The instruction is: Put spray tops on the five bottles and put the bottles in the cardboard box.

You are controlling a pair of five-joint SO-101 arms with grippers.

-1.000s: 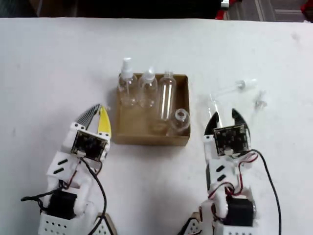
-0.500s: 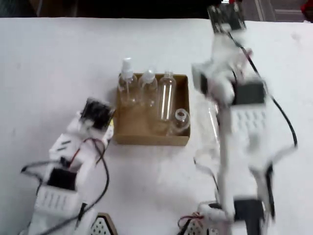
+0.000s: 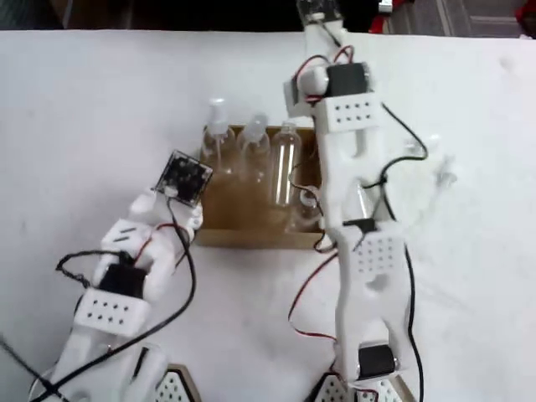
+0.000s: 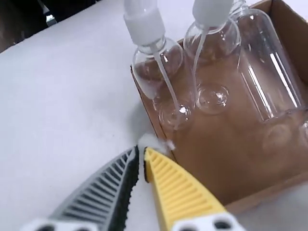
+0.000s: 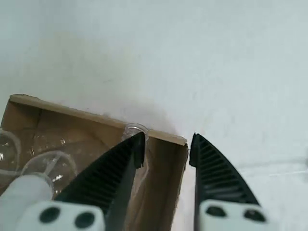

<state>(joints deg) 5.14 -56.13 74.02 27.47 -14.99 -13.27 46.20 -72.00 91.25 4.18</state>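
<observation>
The left arm (image 3: 109, 308) and right arm (image 3: 373, 260) are white plastic shells with dot-grid vents, black motors and looping black and red cables. The left gripper (image 4: 141, 153) has one grey ribbed finger and one yellow; the right gripper (image 5: 167, 144) has two black ones.

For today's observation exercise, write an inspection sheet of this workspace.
surface: white table
job's things: cardboard box holds a topped bottle, a second topped bottle, an open bottle; loose spray top on the table
clutter: nothing seen
grippers: left pincer shut by the box's corner; right pincer open above the box's far wall
cables: black cable off the left arm; red wire by the right arm
surroundings: dark area beyond the table
</observation>
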